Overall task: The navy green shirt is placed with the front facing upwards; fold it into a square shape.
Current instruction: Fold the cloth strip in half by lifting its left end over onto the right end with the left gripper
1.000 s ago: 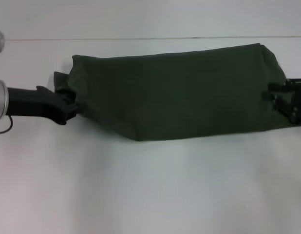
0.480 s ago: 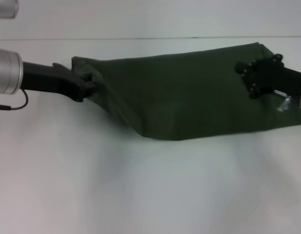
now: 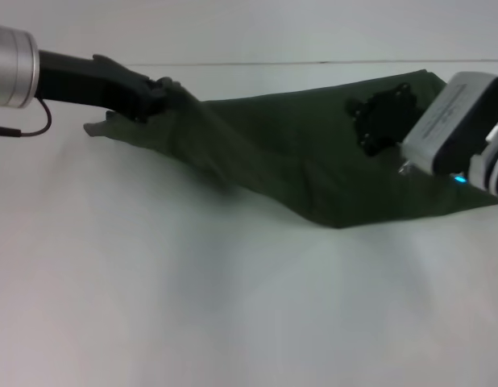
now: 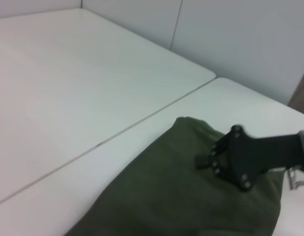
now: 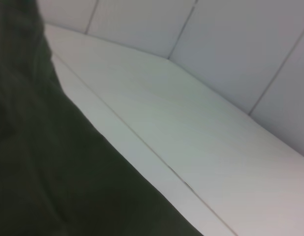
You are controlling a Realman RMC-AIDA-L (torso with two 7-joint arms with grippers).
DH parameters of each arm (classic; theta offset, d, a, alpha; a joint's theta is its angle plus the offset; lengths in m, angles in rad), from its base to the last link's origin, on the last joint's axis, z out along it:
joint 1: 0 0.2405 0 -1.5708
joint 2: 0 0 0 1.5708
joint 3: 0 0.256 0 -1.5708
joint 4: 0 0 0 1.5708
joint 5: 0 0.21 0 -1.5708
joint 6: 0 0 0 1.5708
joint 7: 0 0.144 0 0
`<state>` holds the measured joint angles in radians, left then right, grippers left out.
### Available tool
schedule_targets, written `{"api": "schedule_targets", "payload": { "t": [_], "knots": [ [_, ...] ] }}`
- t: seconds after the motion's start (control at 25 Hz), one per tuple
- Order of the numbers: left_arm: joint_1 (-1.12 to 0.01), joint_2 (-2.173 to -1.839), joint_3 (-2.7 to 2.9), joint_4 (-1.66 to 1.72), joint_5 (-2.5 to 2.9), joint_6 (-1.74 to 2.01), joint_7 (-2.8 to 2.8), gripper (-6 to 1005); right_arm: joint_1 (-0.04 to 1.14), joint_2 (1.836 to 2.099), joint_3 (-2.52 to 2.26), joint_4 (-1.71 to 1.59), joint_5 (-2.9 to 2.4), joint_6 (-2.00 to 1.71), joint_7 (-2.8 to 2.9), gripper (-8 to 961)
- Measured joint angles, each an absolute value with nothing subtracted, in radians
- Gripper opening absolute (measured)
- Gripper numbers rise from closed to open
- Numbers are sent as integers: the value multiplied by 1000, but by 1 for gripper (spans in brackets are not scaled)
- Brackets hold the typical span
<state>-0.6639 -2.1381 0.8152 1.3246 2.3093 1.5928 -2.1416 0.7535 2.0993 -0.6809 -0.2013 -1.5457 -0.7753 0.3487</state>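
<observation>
White surface (image 3: 233,322) up front is bare. Behind it, the navy green shirt (image 3: 313,161) now stretches as a long band, its near edge peeled up since a second ago. Left gripper (image 3: 156,95) pinches its end, lifted and carried back; right gripper (image 3: 382,119) has swung inward over the cloth, can't tell its fingers. Looks like the lengthwise fold is underway.

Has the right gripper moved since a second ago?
Yes. The right gripper has come inward from the table's right edge toward its middle and nearer the far seam.
</observation>
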Motion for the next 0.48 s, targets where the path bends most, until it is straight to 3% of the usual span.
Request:
{"api": "schedule_targets", "payload": {
  "t": [0.48],
  "knots": [
    [-690,-2136,814,1396,2267,1652,-2165,6,826,2105,-693,-106,-1539,-715,202,-1]
  ]
}}
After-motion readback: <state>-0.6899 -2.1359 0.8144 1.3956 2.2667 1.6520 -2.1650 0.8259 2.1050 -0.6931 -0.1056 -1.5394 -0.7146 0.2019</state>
